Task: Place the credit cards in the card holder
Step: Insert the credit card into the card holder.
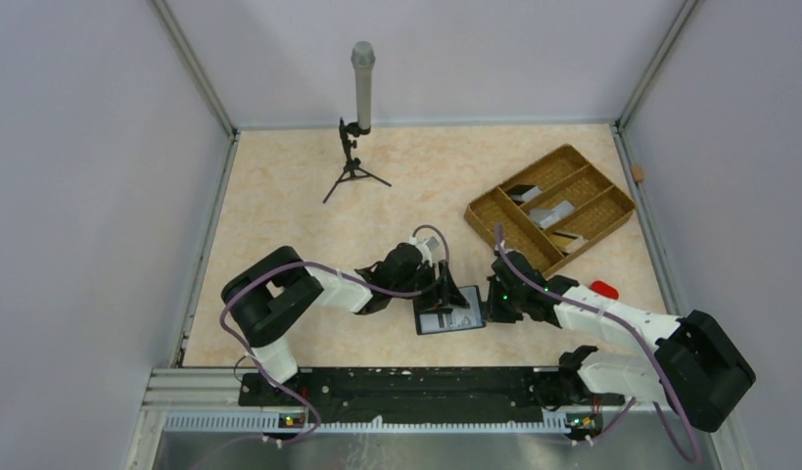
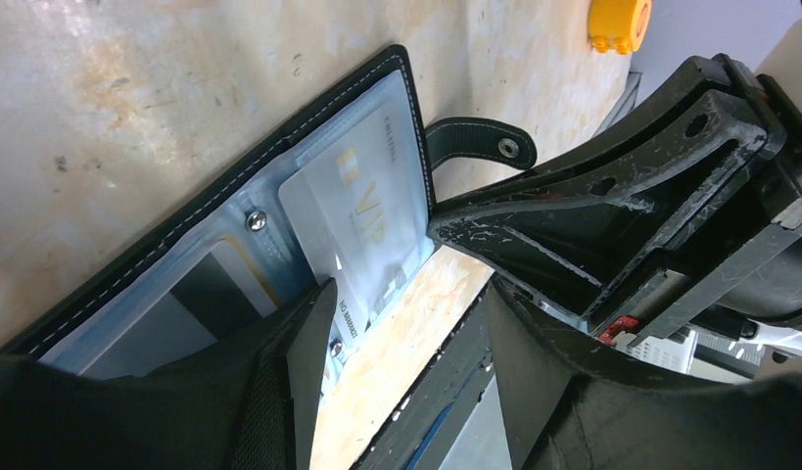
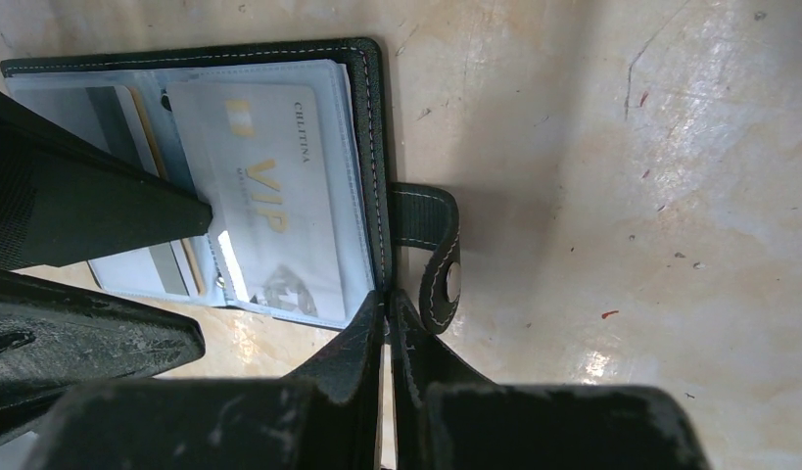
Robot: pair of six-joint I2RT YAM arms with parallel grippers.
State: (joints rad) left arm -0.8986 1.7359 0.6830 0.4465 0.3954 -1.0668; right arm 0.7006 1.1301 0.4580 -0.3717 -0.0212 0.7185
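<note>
We get even, diffuse overhead light in the top view, with only a faint shadow under the small black tripod (image 1: pixel 353 178). Wrist views are bright. White glare patches sit on the glossy beige marbled tabletop (image 3: pixel 671 147), and there is sheen on the clear sleeves of the black bifold wallet (image 3: pixel 370 147). The close-up black fingers (image 3: pixel 348 392) of the right gripper (image 3: pixel 382 304) are soft, while the silver VIP card (image 3: pixel 279 196) reads sharp.

Left claw (image 2: pixel 379 260) agape, right claw (image 3: pixel 382 302) tight together.

The pale beige marbled tabletop (image 1: pixel 279 196) carries several items. A black bifold wallet (image 1: pixel 448 311) lies open at near centre. A brown woven divided tray (image 1: pixel 517 176) sits far right. A small black tripod stand (image 1: pixel 354 171) stands far, left of centre. A small red object (image 1: pixel 603 289) lies near right.
</note>
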